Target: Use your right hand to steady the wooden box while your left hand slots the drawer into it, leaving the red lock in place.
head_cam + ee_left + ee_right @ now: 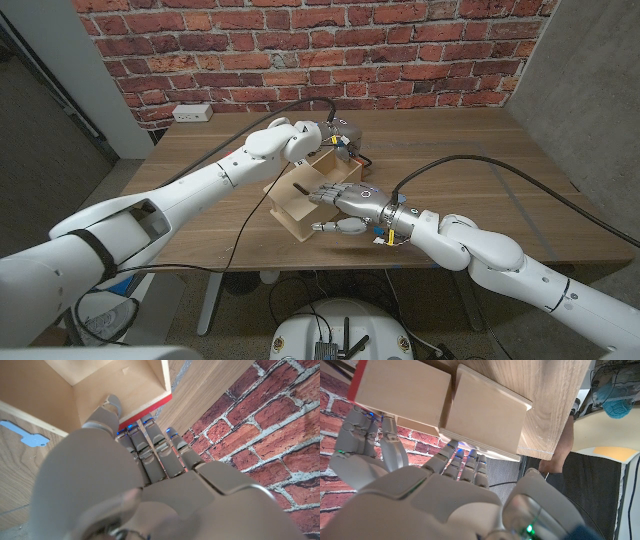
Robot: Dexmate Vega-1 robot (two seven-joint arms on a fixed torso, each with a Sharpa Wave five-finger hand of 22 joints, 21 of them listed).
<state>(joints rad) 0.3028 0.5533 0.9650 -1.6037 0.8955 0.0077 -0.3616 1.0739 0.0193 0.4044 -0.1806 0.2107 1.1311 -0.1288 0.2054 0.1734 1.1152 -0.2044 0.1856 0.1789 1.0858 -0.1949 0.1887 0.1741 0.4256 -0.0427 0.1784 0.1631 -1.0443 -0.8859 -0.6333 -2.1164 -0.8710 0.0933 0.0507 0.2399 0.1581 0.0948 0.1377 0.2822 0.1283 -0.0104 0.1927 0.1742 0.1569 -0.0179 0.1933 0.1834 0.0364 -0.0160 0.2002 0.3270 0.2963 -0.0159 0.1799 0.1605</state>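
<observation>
Nearest the surface's (pixel 520 190) front edge, the right robot hand (pixel 352 207) presses against the wooden box (pixel 300 212), fingers spread over its top and near side and the thumb held out clear of the box. The right wrist view shows those fingers (pixel 451 460) lying on the box's pale panel, so the hand presses on it rather than hovering. The box sits close to the front edge, a little left of the middle, set at an angle to that edge.

Just beyond, the drawer (pixel 322 163) juts out of the box's far end toward the back edge. The left robot hand (pixel 322 138) is on that far end. In the left wrist view its fingers (pixel 150 445) bear on the red-edged rim while the thumb reaches into the open tray, so it holds the drawer. That red strip (pixel 147 410) appears to be the lock, but its form cannot be made out.

The step in hand looks like the slotting itself, partly done. The next move calls for a straight push along the box's length while the right robot hand resists, without dragging the red piece.

Count: one box, one drawer, one red strip, two robot hands. A pale blue flat piece (pixel 24 432) lies on the surface beside the drawer.
</observation>
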